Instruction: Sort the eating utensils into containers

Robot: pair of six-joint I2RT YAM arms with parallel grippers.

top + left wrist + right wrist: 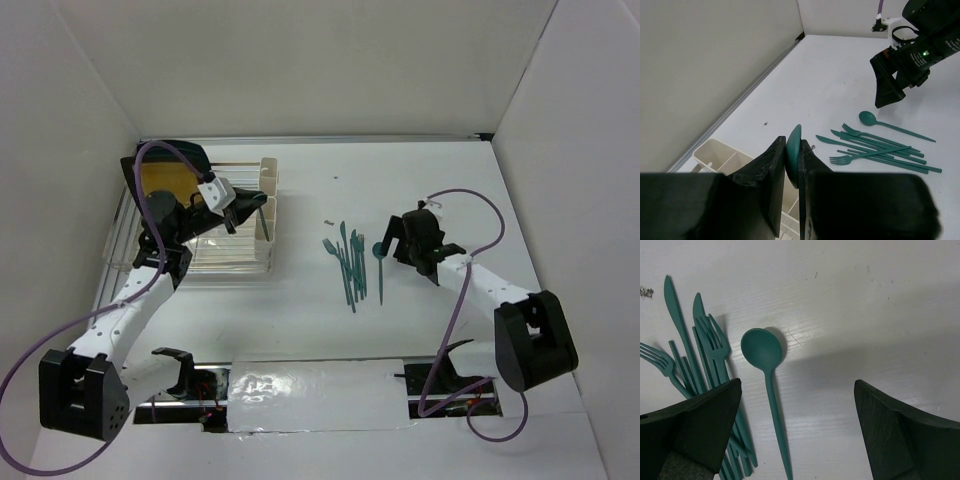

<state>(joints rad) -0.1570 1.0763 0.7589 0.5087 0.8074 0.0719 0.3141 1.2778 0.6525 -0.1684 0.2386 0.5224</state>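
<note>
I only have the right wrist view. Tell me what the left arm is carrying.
Observer: The left gripper is shut on a teal utensil; edge-on, it looks like a spoon.
Operator: Give me its position.
Observer: From the top, it hangs right by the cream cups on the table's left side.
Operator: Name what stands beside those cups.
Observer: A wire rack, on their left, with a tan-and-black board at its far end.

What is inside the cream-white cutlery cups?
The cutlery cups show only empty-looking compartments in the left wrist view. The left gripper, shut on a teal utensil, covers the rest.
</note>
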